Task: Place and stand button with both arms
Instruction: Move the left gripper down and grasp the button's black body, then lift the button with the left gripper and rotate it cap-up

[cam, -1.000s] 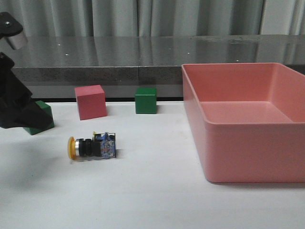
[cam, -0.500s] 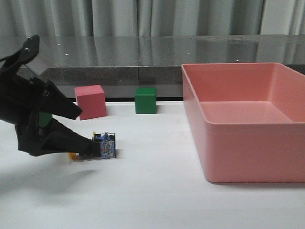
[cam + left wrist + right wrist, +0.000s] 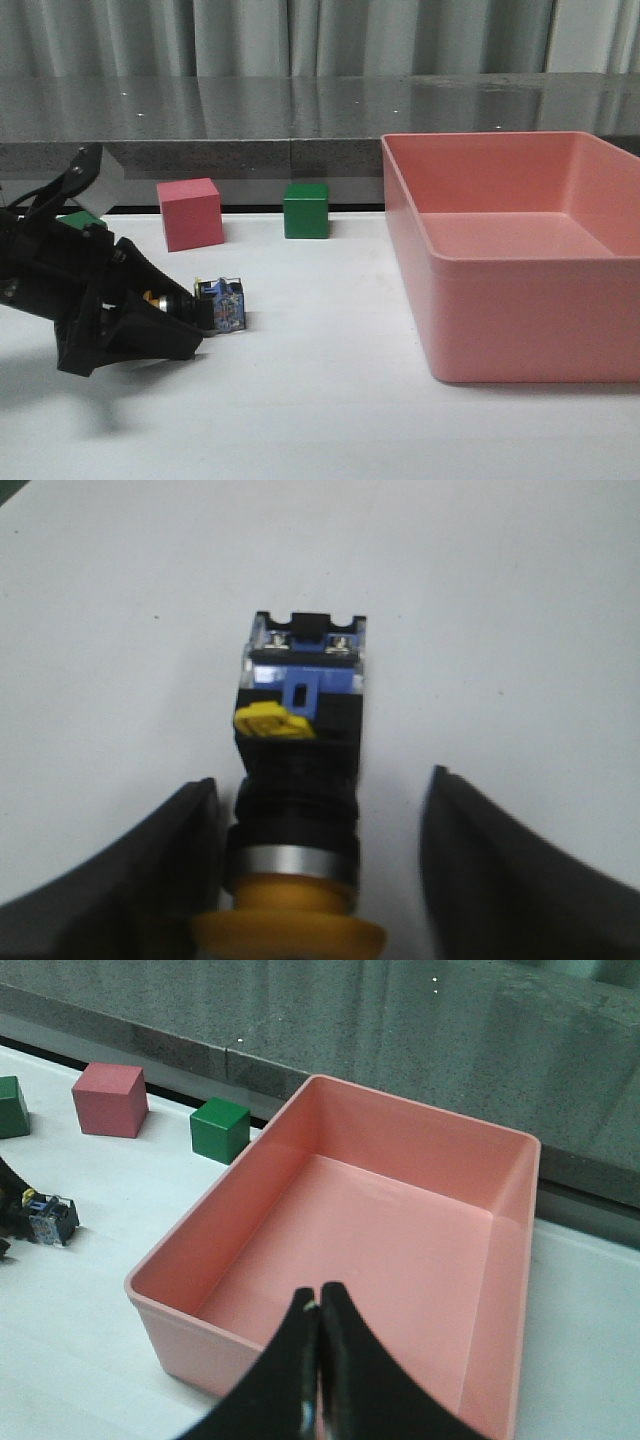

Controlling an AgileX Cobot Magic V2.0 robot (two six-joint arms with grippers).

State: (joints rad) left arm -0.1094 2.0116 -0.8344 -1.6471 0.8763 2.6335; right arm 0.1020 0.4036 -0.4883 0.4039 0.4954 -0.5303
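The button [image 3: 298, 780] lies on its side on the white worktop [image 3: 320, 400], between the spread fingers of the left tool [image 3: 315, 880]. The wrist view shows that gap. The right tool [image 3: 319, 1360] is pressed together above the pink bin [image 3: 400, 1210].

The button [image 3: 217, 305] lies on its side on the white counter [image 3: 330, 420], in the left part of the scene. Its yellow mushroom cap [image 3: 290, 937] points to the left, then comes a metal ring, a black cylindrical body and the blue-clear base block with two screws at the right end. The left gripper [image 3: 185, 322] is spread wide around the cap end, one finger [image 3: 140, 870] on each side, not pressing on the body.
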